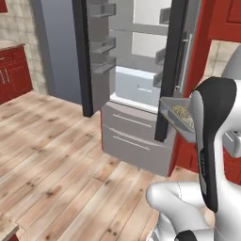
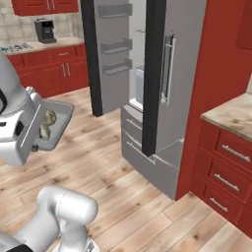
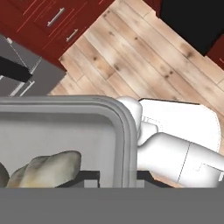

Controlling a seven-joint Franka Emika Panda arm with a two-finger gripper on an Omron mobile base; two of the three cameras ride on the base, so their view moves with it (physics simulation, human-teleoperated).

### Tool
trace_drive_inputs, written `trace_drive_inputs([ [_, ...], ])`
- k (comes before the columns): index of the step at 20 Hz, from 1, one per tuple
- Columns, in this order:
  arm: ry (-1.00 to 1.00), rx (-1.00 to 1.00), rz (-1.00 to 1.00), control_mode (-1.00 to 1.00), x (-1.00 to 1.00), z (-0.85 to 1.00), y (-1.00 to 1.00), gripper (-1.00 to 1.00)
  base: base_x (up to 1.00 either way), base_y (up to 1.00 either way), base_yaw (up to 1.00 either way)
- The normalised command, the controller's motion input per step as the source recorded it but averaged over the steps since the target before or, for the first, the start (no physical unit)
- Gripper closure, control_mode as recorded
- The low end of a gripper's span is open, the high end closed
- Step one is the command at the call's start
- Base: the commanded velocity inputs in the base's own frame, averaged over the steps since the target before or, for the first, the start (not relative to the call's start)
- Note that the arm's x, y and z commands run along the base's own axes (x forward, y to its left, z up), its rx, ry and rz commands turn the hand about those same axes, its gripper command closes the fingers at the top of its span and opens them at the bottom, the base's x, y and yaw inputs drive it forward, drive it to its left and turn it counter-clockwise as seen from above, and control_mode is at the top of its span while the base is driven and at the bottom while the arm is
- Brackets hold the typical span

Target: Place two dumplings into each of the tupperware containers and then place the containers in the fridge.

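Left base view: a light plank floor (image 1: 56, 155) runs up to the tall grey fridge (image 1: 136, 70), its doors swung open on a white interior, grey shelves and door bins, red cabinets (image 1: 14, 75) on either side. The gripper (image 3: 111, 177), fingers pinched narrow on the rim, holds a translucent grey tupperware container (image 1: 176, 117) up off the floor, near the open fridge. Dumplings (image 1: 181, 114) lie inside the tray, just beyond the fingertips. The right base view adds a coffee machine (image 2: 44, 30) on a far counter and a stone-topped drawer unit (image 2: 231, 152) to the right. The hand view looks down past the tray's rounded rim to floorboards and red drawers (image 3: 48, 22).
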Motion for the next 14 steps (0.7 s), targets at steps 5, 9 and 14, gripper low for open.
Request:
trace_drive_inputs([
  [5, 0.0, 0.0, 0.0, 1.0, 0.0, 0.0, 0.0, 1.0, 1.0, -0.23, 0.14],
  [9, 0.0, 0.0, 0.0, 1.0, 0.0, 0.0, 0.0, 1.0, 1.0, 0.4, -0.2],
  [14, 0.0, 0.0, 0.0, 1.0, 0.0, 0.0, 0.0, 1.0, 0.97, 0.82, -0.5],
])
